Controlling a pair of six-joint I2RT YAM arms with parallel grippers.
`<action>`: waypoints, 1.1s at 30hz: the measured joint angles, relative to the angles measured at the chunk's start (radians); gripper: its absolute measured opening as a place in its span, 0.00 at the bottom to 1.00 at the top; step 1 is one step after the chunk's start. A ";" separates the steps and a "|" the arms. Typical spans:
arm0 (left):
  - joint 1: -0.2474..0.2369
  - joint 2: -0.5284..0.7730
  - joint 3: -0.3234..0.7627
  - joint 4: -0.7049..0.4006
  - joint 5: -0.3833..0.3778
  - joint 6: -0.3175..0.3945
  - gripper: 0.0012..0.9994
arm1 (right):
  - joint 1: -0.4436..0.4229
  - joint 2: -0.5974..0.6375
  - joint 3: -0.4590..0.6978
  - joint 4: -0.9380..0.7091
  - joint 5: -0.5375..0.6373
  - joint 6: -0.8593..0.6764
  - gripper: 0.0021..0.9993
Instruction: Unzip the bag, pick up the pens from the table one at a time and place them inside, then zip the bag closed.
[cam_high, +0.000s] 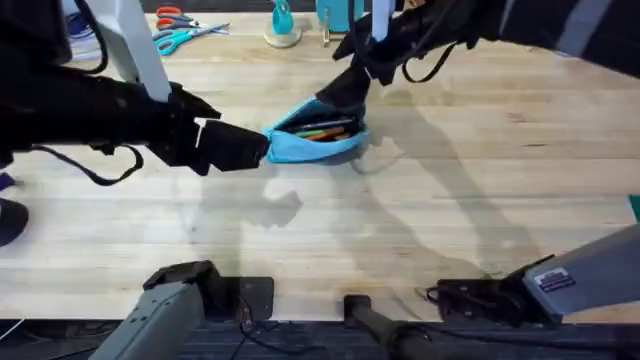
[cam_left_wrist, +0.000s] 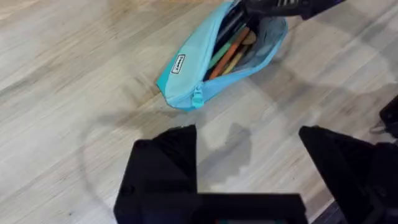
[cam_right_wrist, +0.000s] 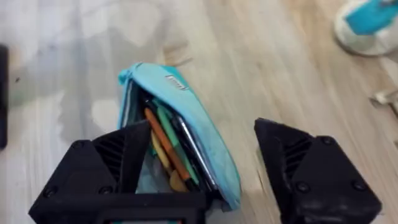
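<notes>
The light blue bag (cam_high: 312, 143) lies unzipped on the table (cam_high: 450, 190), just behind the middle. An orange pen (cam_right_wrist: 160, 138) and a green pen (cam_right_wrist: 170, 128) lie inside it, also visible through the opening as the orange pen (cam_left_wrist: 231, 51). My left gripper (cam_high: 243, 148) is open, just short of the bag's left end, where the zipper pull (cam_left_wrist: 198, 97) sits clear of its fingers (cam_left_wrist: 165, 163). My right gripper (cam_high: 350, 92) hangs open over the bag's far right end, one finger (cam_right_wrist: 118, 168) above the opening and the other finger (cam_right_wrist: 305, 171) beside the bag (cam_right_wrist: 205, 134).
Orange- and teal-handled scissors (cam_high: 178, 32) lie at the back left. A teal item on a white base (cam_high: 283, 30) and a blue cylinder (cam_high: 335, 12) stand along the back edge. Bare wood stretches in front of and to the right of the bag.
</notes>
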 joint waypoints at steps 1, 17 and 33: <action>0.000 0.000 0.000 0.001 0.000 0.000 1.00 | 0.002 -0.011 0.002 0.000 0.024 0.021 1.00; 0.000 0.000 0.000 0.043 -0.001 0.022 1.00 | 0.014 -0.170 0.003 -0.079 0.305 0.151 1.00; 0.132 0.000 0.000 -0.002 0.027 0.547 1.00 | 0.050 -0.217 0.003 -0.145 0.342 0.171 1.00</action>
